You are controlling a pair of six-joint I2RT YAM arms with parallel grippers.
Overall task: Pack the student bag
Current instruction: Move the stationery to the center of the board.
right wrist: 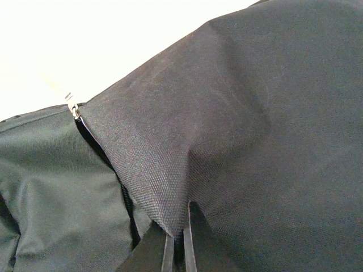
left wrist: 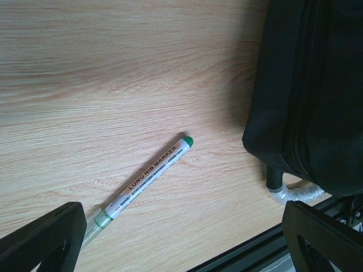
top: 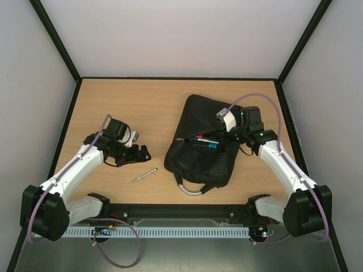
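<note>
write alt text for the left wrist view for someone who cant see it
A green-tipped marker lies loose on the wooden table, in front of the open left gripper. A black bag fills the right side, its pale handle loop showing at the bottom.

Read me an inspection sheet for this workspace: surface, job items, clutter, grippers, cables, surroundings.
Surface: wooden table, light grain.
Job's things: black bag lies right of centre, a pocket open with pens inside; a green-capped marker lies loose on the table to its left.
Clutter: nothing seen.
Grippers: left gripper open, over the marker; right gripper shut on a fold of the bag's fabric.
Cables: a purple cable runs along each arm.
Surroundings: plain pale walls in a black frame.
</note>
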